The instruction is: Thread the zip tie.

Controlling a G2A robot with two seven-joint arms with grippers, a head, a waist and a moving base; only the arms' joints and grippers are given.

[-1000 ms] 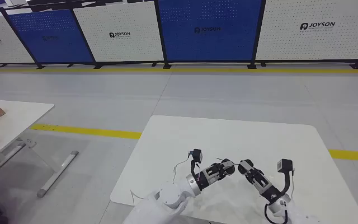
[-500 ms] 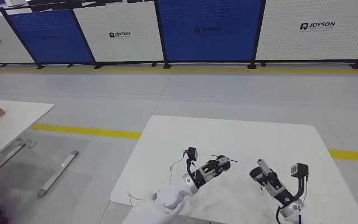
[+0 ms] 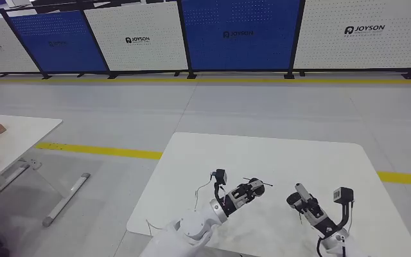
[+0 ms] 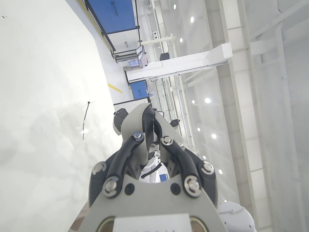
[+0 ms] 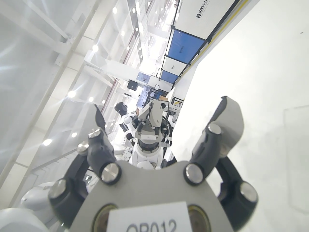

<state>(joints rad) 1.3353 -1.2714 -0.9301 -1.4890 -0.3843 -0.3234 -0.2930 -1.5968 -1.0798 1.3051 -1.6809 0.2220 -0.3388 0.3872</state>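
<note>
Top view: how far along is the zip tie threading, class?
Done: the left gripper is shut on the zip tie, above the table. In hand: the right gripper is open and apart from the tie. Left: whether the tail has passed through the head is too small to tell, so threading may remain.

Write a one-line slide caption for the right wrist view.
Right end effector open above the white table, with the left end effector shut straight ahead.

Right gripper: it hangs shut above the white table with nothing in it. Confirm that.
Not quite. The right gripper is open, not shut: the right wrist view shows its fingers spread wide apart. The rest holds: it hangs above the white table with nothing in it.
</note>
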